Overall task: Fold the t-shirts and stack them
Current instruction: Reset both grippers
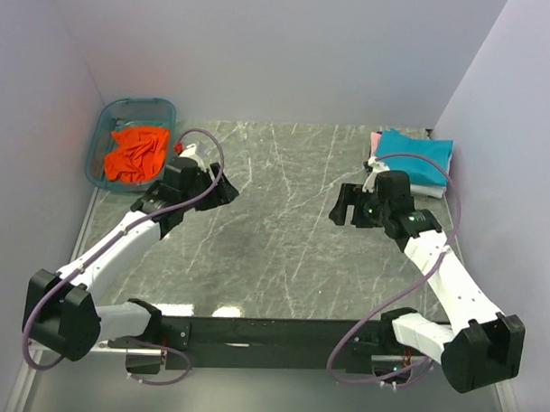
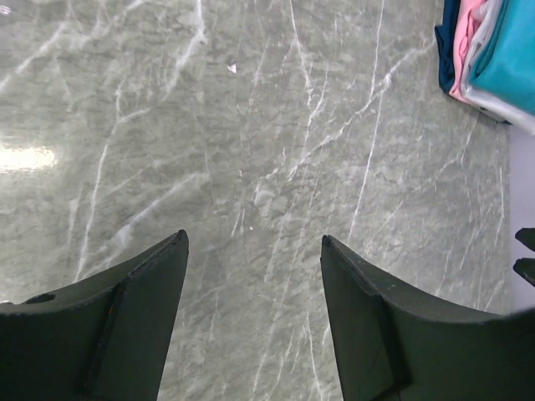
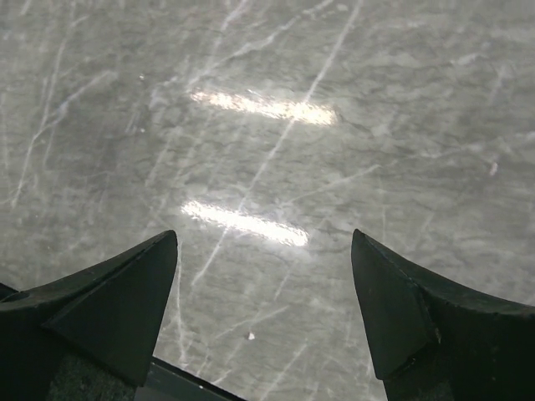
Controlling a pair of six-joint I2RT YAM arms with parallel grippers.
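Left jaws: spread wide, nothing between them, only bare counter below in the left wrist view. Not touching any cloth.

Right jaws: spread at their widest, empty, over bare counter with two bright light glints on it.

Left arm [image 1: 120, 246]: reaches from the near left corner toward the far left, with its head just to the right of the tub and pointed at the counter's middle.

Right arm [image 1: 444, 275]: reaches from the near right corner toward the far right, with its head near the folded stack on the side toward the middle and apart from it.

Grey-green marbled stone counter [image 1: 283, 242]: bare between the two heads.

Crumpled orange fabric t-shirt [image 1: 137, 154]: lies unfolded inside the translucent blue plastic tub [image 1: 101, 137] at the far left corner.

Folded stack, far right corner:
- The folded teal fabric t-shirt [image 1: 417, 149] is on top.
- The folded white fabric t-shirt [image 1: 429, 189] shows under it.
- The folded pink fabric t-shirt [image 2: 468, 38] and the folded dark blue fabric t-shirt [image 2: 445, 42] show only as edges at the stack's side.
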